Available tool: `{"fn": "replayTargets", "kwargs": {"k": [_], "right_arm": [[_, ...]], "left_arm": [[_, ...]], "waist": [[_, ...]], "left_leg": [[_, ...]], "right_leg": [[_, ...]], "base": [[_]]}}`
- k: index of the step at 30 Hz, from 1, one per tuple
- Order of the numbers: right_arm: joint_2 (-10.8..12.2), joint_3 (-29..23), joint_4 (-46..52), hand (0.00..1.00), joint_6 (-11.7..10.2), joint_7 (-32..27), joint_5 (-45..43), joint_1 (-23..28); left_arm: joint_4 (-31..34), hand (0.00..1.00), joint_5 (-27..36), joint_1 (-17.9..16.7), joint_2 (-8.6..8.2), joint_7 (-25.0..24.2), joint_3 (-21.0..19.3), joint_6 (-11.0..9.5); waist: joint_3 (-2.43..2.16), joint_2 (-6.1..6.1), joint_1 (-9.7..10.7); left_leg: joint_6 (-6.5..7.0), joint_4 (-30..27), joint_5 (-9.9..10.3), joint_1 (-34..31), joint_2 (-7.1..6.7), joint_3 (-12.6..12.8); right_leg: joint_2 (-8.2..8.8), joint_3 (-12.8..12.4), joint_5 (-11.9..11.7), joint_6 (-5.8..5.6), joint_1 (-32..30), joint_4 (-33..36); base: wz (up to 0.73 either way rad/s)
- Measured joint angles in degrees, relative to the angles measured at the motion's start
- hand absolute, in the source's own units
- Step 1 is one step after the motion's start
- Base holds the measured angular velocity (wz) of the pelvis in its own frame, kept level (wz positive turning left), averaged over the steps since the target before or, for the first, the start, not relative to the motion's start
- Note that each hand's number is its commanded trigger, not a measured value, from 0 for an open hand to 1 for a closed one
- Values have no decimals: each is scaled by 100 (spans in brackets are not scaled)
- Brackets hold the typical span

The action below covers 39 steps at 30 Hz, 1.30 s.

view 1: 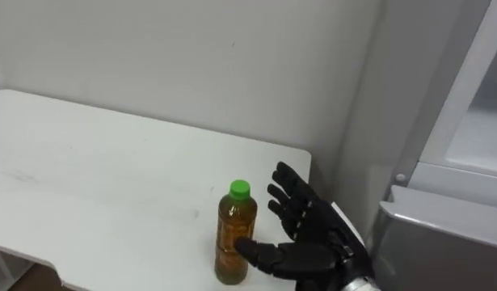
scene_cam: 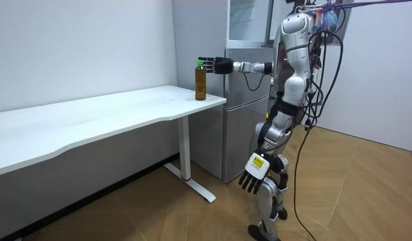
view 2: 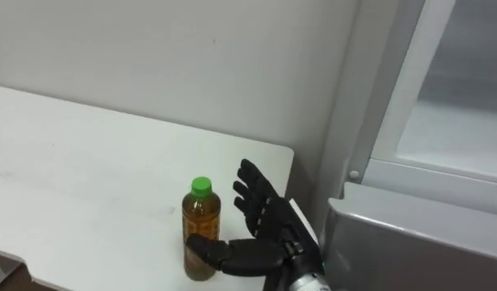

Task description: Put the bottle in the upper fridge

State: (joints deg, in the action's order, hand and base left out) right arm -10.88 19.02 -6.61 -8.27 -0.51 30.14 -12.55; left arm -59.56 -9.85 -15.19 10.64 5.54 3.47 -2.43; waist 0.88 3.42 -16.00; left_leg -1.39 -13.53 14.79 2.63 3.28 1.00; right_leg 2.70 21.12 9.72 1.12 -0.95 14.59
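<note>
A clear bottle (view 1: 234,234) of amber liquid with a green cap stands upright on the white table (view 1: 86,162), near its right end. My right hand (view 1: 309,234) is open just to the right of the bottle, with straight fingers spread behind it and the thumb reaching across its lower front. I cannot tell whether the thumb touches it. In the room view the bottle (scene_cam: 201,82) stands at the table's corner with the right hand (scene_cam: 218,65) beside its top. My left hand (scene_cam: 254,175) hangs open by my thigh.
The fridge (view 1: 442,234) stands right of the table, and its upper compartment (view 1: 482,121) is open with a pale interior. A white wall runs behind the table. In the room view I stand in front of the fridge (scene_cam: 242,100) on a wooden floor.
</note>
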Motion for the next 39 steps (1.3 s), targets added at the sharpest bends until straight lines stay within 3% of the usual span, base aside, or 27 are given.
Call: {"fn": "replayTargets", "kwargs": {"k": [2,4,9,19,23,31,39], "right_arm": [[23,16,-20,0,-46,-215,-144,-29],[148,46,-264,0,-54,-479,-316,-254],[213,135,-655,0,-55,-1079,-828,-442],[220,233,-1426,0,-55,-1962,-1084,-750],[214,228,-1585,0,-49,-2091,-1299,-777],[227,232,-2551,0,-40,-2469,-1735,-906],[227,394,-2704,0,-43,-2655,-1732,-974]], "left_arm": [[6,0,5,1,1,2,15,9],[12,0,4,7,1,3,75,143],[366,0,2,-93,8,-5,108,328],[471,0,11,-151,-5,-147,123,528],[784,0,-1,-263,-47,-222,113,642],[939,0,14,-309,-71,-218,121,737],[1038,0,26,-337,-65,-158,120,731]], "waist": [[21,15,-13],[59,37,-17],[3,123,-100],[56,10,-327],[47,-22,-333],[-11,75,-525],[17,130,-644]], "left_leg": [[0,1,0,-3,-5,-60],[-2,4,-2,-23,-8,-85],[-5,10,-5,-136,-15,-181],[3,-15,-43,-129,-53,-382],[31,-16,-94,-232,-119,-467],[83,-21,-198,-408,-237,-595],[95,-18,-207,-454,-282,-702]], "right_leg": [[13,90,1,-1,28,-7],[13,106,1,-2,30,-21],[19,253,-4,-7,28,-89],[70,457,6,-27,116,-101],[144,576,9,-46,64,-85],[317,718,30,-79,-114,94],[358,808,38,-93,-94,116]], "base": [[16],[8],[13],[9],[17],[11],[6]]}}
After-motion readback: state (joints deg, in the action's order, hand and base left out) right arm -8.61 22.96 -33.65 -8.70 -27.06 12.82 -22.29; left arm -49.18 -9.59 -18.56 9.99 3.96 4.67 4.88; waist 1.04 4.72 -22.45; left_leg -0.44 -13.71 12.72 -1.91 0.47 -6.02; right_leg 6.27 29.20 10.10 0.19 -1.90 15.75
